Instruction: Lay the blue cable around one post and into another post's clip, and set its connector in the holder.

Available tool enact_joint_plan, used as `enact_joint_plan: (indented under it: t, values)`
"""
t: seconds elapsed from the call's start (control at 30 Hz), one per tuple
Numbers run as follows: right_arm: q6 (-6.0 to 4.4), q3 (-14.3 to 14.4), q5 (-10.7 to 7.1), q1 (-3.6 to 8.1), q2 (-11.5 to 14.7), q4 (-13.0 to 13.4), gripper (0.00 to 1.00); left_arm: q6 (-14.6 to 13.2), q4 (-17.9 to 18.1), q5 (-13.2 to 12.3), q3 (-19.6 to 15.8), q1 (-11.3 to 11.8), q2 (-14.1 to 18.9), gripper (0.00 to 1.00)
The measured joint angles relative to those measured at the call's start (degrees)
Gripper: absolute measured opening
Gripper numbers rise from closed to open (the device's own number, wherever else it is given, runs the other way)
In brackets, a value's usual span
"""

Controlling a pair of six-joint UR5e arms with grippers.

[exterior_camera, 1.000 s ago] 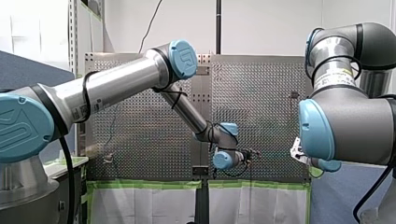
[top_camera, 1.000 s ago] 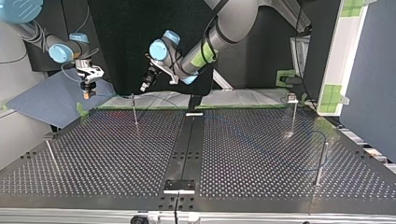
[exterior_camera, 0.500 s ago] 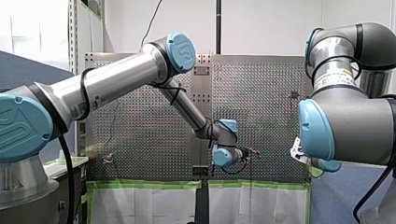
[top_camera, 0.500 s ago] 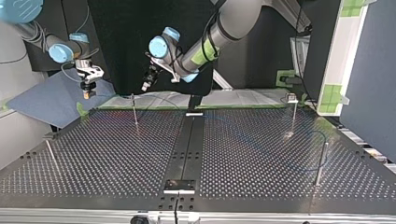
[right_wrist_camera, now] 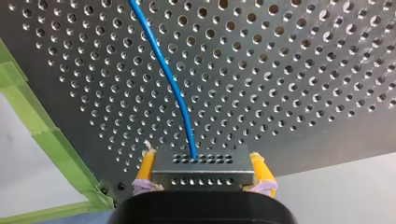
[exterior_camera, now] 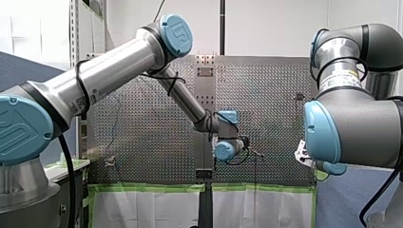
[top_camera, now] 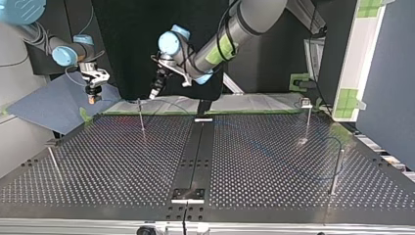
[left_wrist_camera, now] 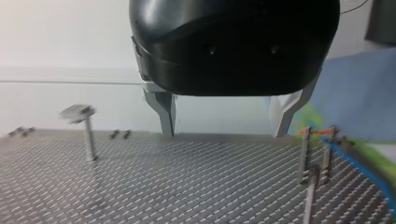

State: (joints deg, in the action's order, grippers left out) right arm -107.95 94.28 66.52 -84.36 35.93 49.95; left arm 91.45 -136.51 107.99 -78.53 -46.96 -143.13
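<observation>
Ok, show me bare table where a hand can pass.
Widest bare stretch: perforated table between the black centre rail and the leaning post at the top view's left. Tighter at its right: blue cable loops by the clip post and a plain post.

A raised emblem, seemingly the letters UR, stands on the round blue plastic joint cap (exterior_camera: 177, 34) at my left arm's elbow. The small yellow-and-white sticker (exterior_camera: 350, 75) on my right arm's silver tube is too small to read.
</observation>
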Motion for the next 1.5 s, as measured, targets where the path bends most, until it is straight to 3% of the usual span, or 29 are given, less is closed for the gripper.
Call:
enact_joint_plan:
  t: [0.33,1.5]
  values:
    - [-0.2,0.0,-0.06,-0.36,-0.03,0.05,0.0,2.39,1.8,3.33,-5.23,0.5,5.22,1.0]
    - [-0.52,0.0,-0.11,-0.58,-0.2,0.51,0.0,3.09,1.8,3.6,-22.05,2.99,22.05,1.0]
